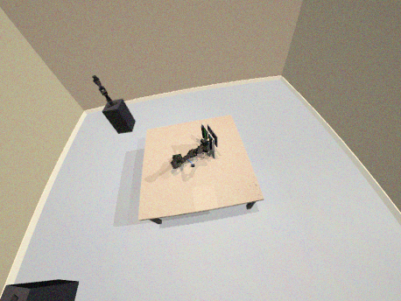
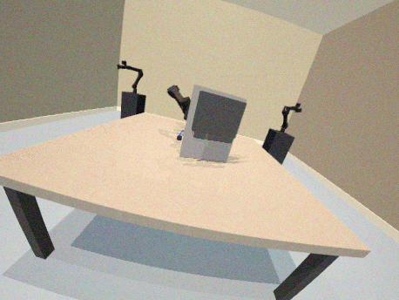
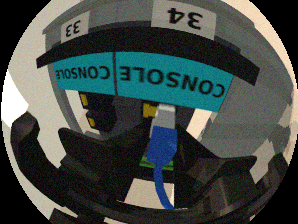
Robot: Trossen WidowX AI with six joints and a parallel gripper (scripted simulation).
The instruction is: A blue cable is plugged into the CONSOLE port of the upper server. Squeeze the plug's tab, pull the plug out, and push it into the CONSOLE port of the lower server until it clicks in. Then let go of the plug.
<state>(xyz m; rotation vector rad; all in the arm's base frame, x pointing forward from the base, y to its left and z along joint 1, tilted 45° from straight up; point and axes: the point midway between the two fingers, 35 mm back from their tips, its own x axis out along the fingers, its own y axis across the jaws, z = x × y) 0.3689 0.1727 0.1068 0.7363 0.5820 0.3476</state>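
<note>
Filling the dark gripper: a blue plug.

Wrist view: pincer closed on blue plug, right at the port face. Dark lip juts across above the teal CONSOLE labels; the way past the plug's head is blocked on that side. Black sockets crowd one flank. Narrow pale gap between plug and gray side panel. Blue cable trails off the plug, between the fingers.

Exterior: upright gray panel screens most of the arm. Surface open in front of the panel; room there to pass.
</note>
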